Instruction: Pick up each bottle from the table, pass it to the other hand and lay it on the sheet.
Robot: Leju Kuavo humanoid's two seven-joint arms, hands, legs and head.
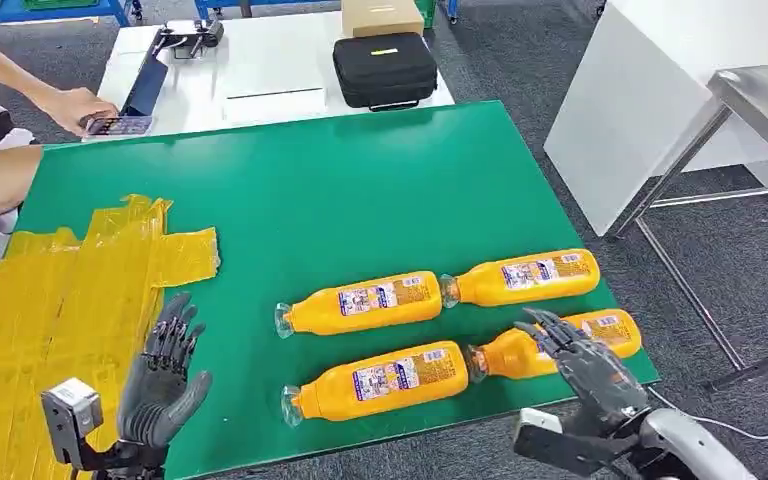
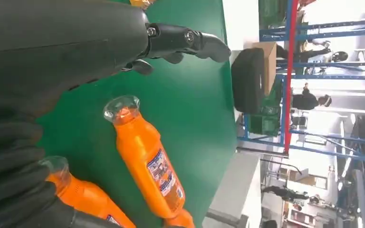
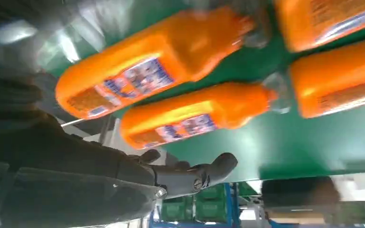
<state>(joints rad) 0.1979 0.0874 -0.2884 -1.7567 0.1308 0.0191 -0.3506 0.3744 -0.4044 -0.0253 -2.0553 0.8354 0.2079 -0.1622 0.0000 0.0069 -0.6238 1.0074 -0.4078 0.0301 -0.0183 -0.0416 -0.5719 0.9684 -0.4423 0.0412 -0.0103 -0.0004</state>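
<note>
Right hand (image 1: 582, 362) hovers open over the near-right bottle (image 1: 560, 343).

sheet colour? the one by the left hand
Yellow, glossy and wrinkled, patched from strips. The sheet shows best in the head view.

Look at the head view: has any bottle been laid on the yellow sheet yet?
No. The yellow sheet bears no bottle; all four orange bottles lie on the bare green table to its right.
</note>
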